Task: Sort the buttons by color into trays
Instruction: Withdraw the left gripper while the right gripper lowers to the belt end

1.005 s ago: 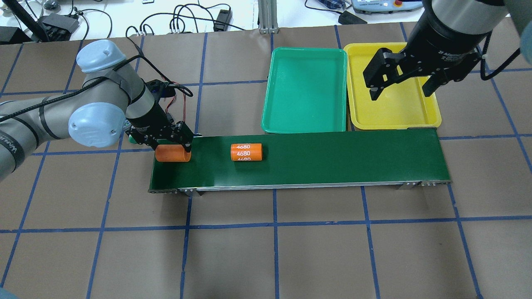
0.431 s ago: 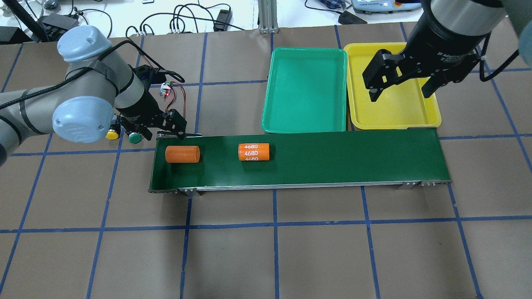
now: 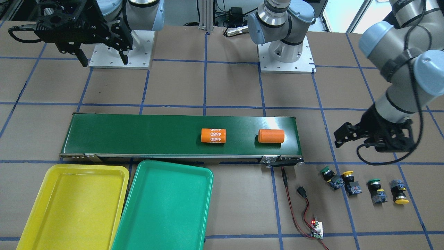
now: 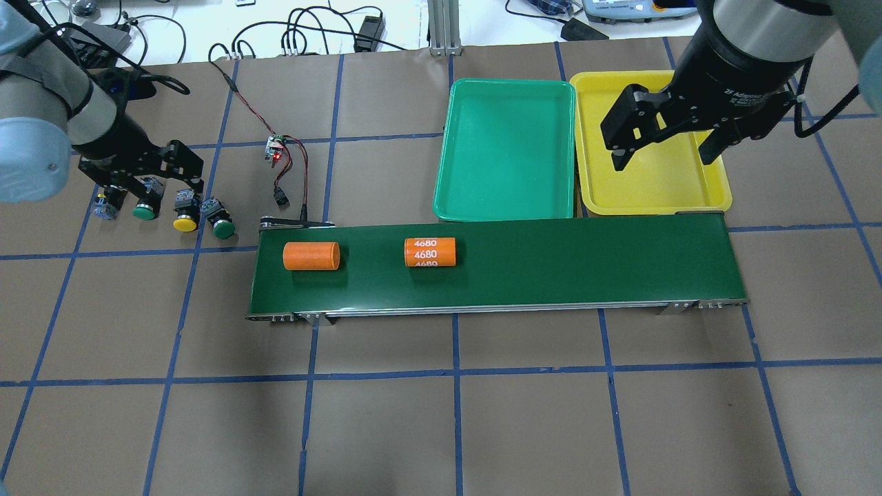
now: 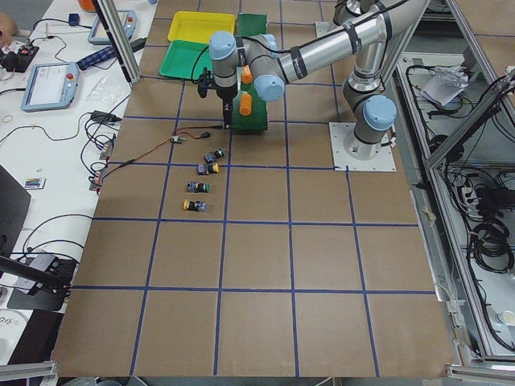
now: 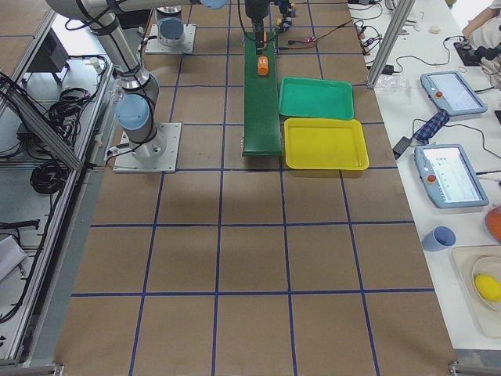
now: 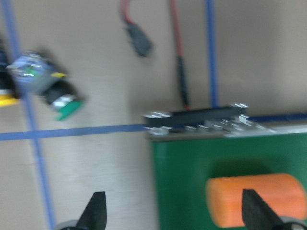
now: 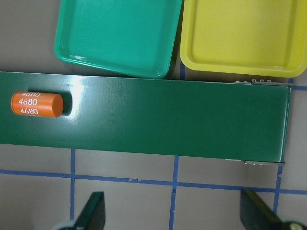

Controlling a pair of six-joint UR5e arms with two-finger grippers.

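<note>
Front: brown papered table (image 3: 222, 86), blue tape grid; I see buttons (image 3: 350, 182) in row past conveyor (image 3: 138, 135) end. Overhead: left gripper (image 4: 145, 176) beside them, fingers spread, empty; right gripper (image 4: 665, 148) spread over yellow tray (image 4: 654, 196), green tray (image 4: 506, 148) adjacent. Side: cabled white bench (image 5: 56, 153).

We see a robotics lab: two industrial arms (image 3: 281, 21) stand bolted on white base plates (image 3: 301, 66) to a counter (image 4: 524, 427) covered in brown paper and ruled into squares with blue tape (image 4: 455, 372). At twelve o'clock in the overhead view, black cables (image 4: 310, 31) and an aluminium frame post (image 4: 441, 27) lie past the counter's edge; at three o'clock in the exterior right view, two teach pendants (image 6: 450, 176) rest on a white side bench (image 6: 477, 235). Mid-counter, a small conveyor belt (image 4: 551, 269) is wired to a bare circuit board (image 3: 317, 229).
</note>
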